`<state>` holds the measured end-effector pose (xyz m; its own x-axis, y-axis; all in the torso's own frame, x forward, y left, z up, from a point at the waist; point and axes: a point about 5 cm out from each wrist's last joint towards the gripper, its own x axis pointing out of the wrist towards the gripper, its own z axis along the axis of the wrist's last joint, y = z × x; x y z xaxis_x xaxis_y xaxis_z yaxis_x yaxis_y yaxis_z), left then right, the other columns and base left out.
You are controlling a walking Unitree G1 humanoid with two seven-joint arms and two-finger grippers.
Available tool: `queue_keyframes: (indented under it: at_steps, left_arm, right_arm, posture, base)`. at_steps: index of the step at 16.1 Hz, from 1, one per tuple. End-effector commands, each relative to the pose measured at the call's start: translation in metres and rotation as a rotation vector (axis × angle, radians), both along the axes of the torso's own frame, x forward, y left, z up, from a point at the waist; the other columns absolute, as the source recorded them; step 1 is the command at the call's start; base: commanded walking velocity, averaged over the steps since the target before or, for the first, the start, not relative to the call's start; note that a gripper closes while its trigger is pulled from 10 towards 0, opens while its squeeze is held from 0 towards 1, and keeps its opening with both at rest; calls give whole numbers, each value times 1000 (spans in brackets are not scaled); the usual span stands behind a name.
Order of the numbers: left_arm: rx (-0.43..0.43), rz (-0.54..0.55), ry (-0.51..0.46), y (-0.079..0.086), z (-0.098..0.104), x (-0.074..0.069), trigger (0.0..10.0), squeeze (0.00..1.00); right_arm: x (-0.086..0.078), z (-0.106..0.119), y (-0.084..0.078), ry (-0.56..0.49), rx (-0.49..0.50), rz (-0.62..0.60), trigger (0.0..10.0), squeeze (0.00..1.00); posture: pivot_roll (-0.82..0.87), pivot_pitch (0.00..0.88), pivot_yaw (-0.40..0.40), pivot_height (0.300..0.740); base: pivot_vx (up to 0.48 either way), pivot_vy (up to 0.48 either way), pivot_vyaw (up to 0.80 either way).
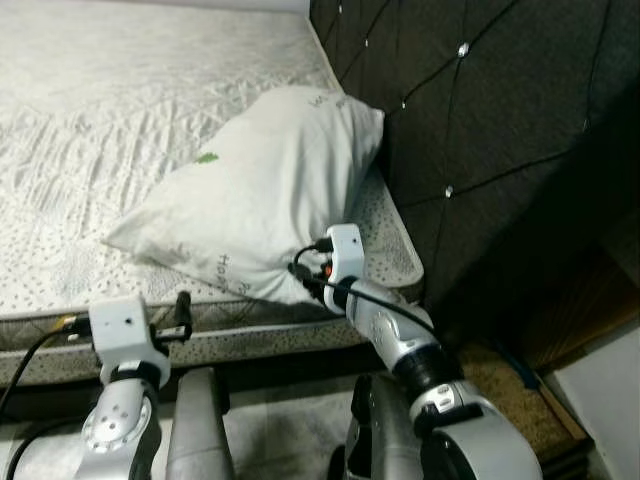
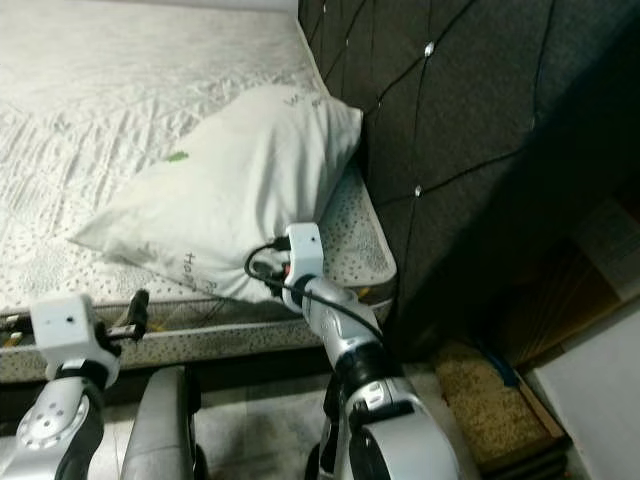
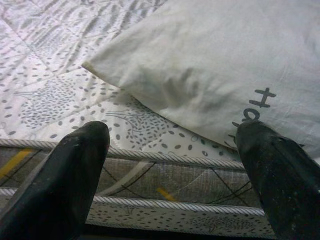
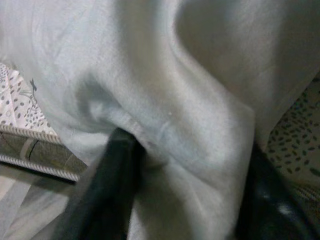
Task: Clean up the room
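Observation:
A white pillow (image 1: 260,190) with grey lettering lies on the patterned mattress (image 1: 110,110), leaning towards the dark headboard. My right gripper (image 4: 187,200) is at the pillow's near corner by the mattress edge, its fingers (image 4: 112,190) pressed into bunched pillow fabric (image 4: 165,110), shut on it. From the head, its wrist (image 1: 345,255) hides the fingertips. My left gripper (image 3: 175,165) is open, level with the mattress side, just short of the pillow's near edge (image 3: 215,65), with nothing between its fingers (image 3: 75,175).
A dark tufted headboard (image 1: 480,120) rises on the right. Beside the bed is a brown mat (image 1: 505,385) on the floor and a white surface (image 1: 610,400) at the far right. The mattress stretches away to the left.

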<state>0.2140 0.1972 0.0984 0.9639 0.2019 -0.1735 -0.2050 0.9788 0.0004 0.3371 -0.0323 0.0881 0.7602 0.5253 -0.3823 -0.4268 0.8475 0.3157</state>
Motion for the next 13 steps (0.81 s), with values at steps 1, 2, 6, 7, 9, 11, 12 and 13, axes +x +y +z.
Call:
queue_keyframes:
  at_steps: [1,2,6,7,9,11,12,13]
  left_arm:
    - [1,-6,11,0,-4,1,10000,0]
    - [-28,-9,15,0,-5,2,10000,0]
    - [-35,-30,-4,-9,-6,9,10000,0]
    - [-33,-29,-7,-9,-6,10,10000,0]
    - [-26,-13,-20,-6,-5,16,10000,0]
    - [-23,-8,-25,-4,-5,19,10000,0]
    - [-22,-8,-25,-4,-6,19,10000,0]
    - [-19,-17,-30,-7,-6,20,10000,0]
  right_arm:
    - [8,13,6,-36,28,-9,0,0]
    - [11,13,2,-40,21,-23,0,0]
    - [18,15,-6,-64,12,-56,0,0]
    - [19,15,-7,-65,10,-61,0,0]
    - [29,22,-20,-116,-8,-126,0,0]
    - [48,46,-48,-218,-64,-241,0,0]
    - [54,56,-58,-261,-92,-284,0,0]
    - [65,81,-77,-369,-137,-347,0,0]
  posture:
    - [84,39,-118,563]
    - [82,31,-109,563]
    - [85,0,-108,563]
    - [86,0,-109,563]
    - [82,0,-107,563]
    - [72,0,-100,563]
    - [72,0,-96,563]
    - [69,0,-94,563]
  base:
    - [0,0,0]
    - [0,0,0]
    - [0,0,0]
    - [0,0,0]
    - [0,0,0]
    - [0,0,0]
    - [0,0,0]
    - [0,0,0]
